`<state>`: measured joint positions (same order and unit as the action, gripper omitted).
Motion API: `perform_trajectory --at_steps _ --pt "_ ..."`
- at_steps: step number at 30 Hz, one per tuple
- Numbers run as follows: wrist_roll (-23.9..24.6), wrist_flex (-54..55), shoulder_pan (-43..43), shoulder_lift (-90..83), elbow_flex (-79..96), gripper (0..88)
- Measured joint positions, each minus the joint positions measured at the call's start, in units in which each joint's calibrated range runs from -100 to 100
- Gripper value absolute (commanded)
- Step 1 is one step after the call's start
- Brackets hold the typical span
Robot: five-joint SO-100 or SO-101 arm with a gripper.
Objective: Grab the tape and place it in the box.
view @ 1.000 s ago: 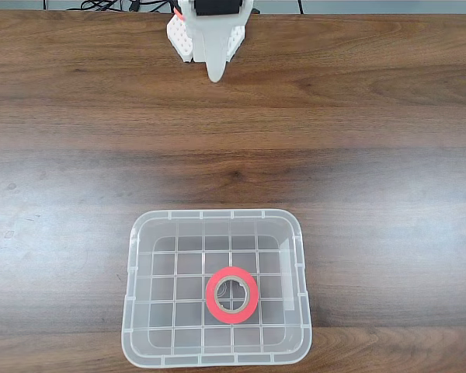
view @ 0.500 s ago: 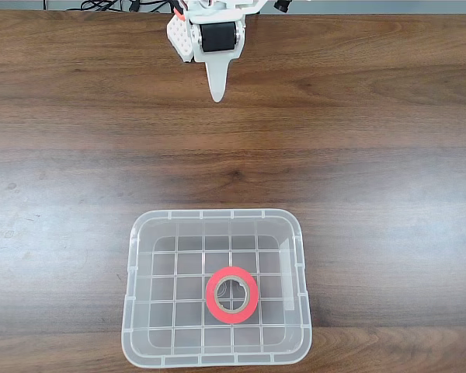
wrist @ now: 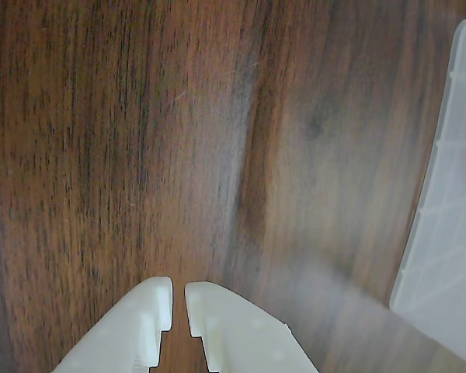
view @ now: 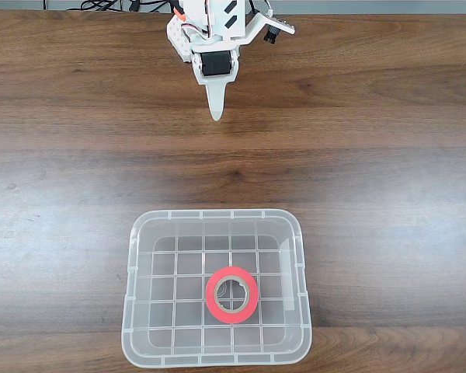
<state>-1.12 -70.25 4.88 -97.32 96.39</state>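
One claw [view: 214, 115] hangs over the far edge of the worktop [view: 373, 155] in the fixed view, its white tip pointing toward the near side, with nothing between its fingers. In the wrist view the claw [wrist: 179, 299] enters from the bottom edge, its two white fingertips [wrist: 206, 303] nearly together with only a thin slit between them, so it reads as closed and empty, above bare dark wood grain. Well away from the claw, toward the near edge in the fixed view and almost straight ahead of its tip, sits the box [view: 299, 256], clear plastic with rounded corners and a grid floor. Lying flat on that floor is the tape [view: 231, 294], a red-orange ring with a tan core, placed in the half of the box farther from the claw and slightly to the right of the box's middle as that view shows it. Tape and claw are well apart, with an open stretch of worktop and the box's far wall between them. In the wrist view a pale corner of the box [wrist: 443, 225] shows ahead and to the right of the claw, not touching it.
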Motion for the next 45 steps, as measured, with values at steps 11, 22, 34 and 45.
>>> perform_trajectory --at_steps 11,22,34,45 --pt "1.25 0.00 0.00 -0.75 0.36 1.1" --pt "1.36 0.00 0.00 -0.75 0.36 1.3" --pt "1.36 0.00 0.00 -0.75 0.36 1.3" --pt "1.36 0.00 0.00 -0.75 0.36 1.3"
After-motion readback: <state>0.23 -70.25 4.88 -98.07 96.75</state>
